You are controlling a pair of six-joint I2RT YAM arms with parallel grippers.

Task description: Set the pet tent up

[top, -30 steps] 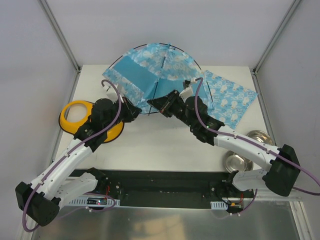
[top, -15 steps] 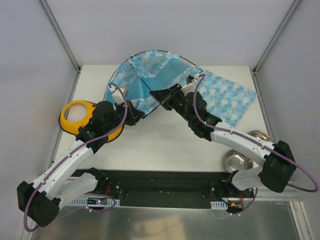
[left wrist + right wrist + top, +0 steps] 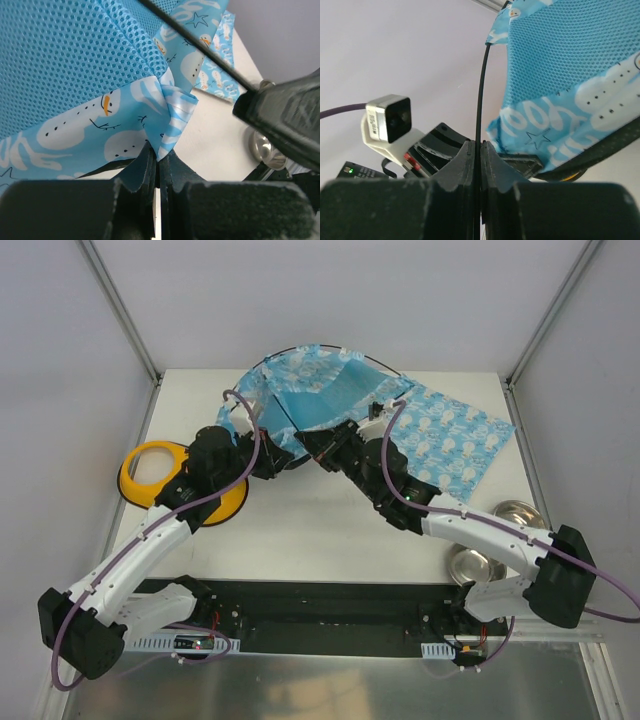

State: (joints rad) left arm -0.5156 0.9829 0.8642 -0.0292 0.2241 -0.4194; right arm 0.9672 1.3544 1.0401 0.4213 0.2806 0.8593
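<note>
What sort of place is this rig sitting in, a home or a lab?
Most likely a lab test cell, not a home: a white table boxed in by plain panels on metal posts, arms bolted to a black rail, and the tent as a prop.

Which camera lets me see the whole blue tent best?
The top camera. It shows nearly the whole tent, held up between both arms. The left wrist camera sees mostly blue mesh and a snowman-print corner pinched in the left gripper. The right wrist camera sees just some mesh and one pole in the right gripper.
</note>
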